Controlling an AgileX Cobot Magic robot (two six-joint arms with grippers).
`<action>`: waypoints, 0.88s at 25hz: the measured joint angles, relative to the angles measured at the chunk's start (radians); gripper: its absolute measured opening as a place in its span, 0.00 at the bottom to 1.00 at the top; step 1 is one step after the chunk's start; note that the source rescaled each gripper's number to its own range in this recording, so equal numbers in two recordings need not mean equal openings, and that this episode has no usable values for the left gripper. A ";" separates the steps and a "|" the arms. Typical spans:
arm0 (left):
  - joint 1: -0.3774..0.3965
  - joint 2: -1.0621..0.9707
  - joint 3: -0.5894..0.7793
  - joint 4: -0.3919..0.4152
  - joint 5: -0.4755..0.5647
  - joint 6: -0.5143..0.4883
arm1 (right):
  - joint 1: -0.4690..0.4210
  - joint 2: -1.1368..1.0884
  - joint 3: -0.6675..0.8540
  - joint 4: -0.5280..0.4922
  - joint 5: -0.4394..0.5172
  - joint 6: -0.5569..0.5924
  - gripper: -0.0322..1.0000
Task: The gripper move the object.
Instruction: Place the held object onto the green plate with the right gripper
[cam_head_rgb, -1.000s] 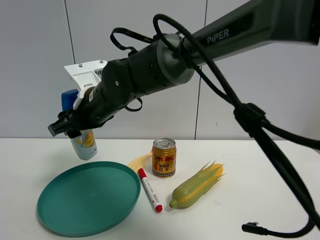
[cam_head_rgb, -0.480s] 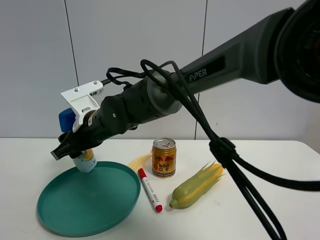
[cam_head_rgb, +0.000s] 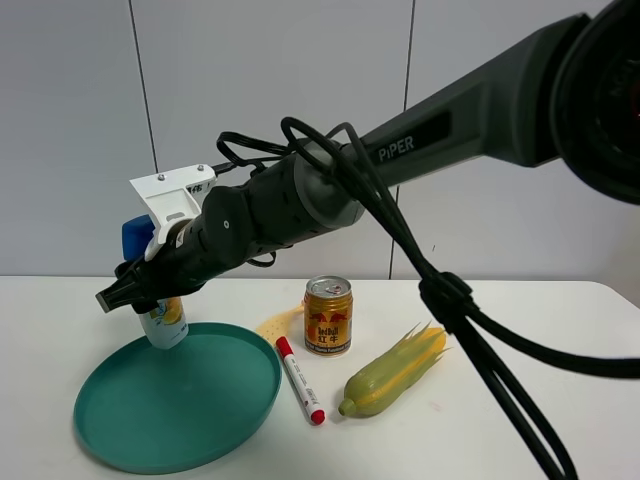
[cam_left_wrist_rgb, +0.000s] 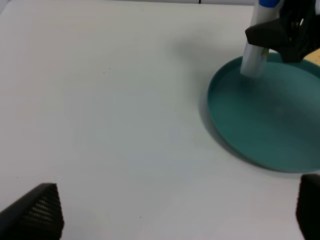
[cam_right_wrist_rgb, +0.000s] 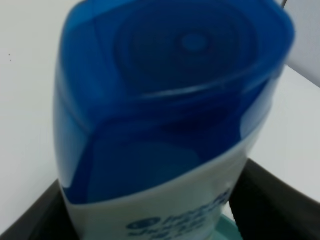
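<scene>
The white shampoo bottle (cam_head_rgb: 165, 322) with a blue cap is tilted slightly, its base at the far left inner edge of the teal plate (cam_head_rgb: 175, 410). My right gripper (cam_head_rgb: 130, 285) has reached across to the left and is shut on the bottle's upper body. The right wrist view shows the bottle's cap (cam_right_wrist_rgb: 165, 100) close up between the black fingers (cam_right_wrist_rgb: 265, 200). The left wrist view shows the bottle (cam_left_wrist_rgb: 254, 59), the right gripper (cam_left_wrist_rgb: 282, 35) and the plate (cam_left_wrist_rgb: 270, 120) from afar. My left gripper (cam_left_wrist_rgb: 175, 215) is open and empty over bare table.
A gold drink can (cam_head_rgb: 328, 316) stands right of the plate. A red-capped marker (cam_head_rgb: 299, 380) lies beside the plate's right rim. A corn cob (cam_head_rgb: 393, 372) lies further right. A yellow piece (cam_head_rgb: 275, 322) lies behind the marker. The right arm's cable hangs at the right.
My right gripper has lowered the bottle from above the table behind the plate down to the plate's far left edge. The arm has swung lower.
</scene>
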 joint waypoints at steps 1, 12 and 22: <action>0.000 0.000 0.000 0.000 0.000 0.000 | 0.000 0.000 0.000 0.006 0.001 0.000 0.04; 0.000 0.000 0.000 0.000 0.000 0.001 | 0.000 0.032 -0.001 0.016 0.005 -0.001 0.03; 0.000 0.000 0.000 0.000 0.000 0.001 | 0.000 0.032 -0.001 -0.003 0.009 -0.001 0.03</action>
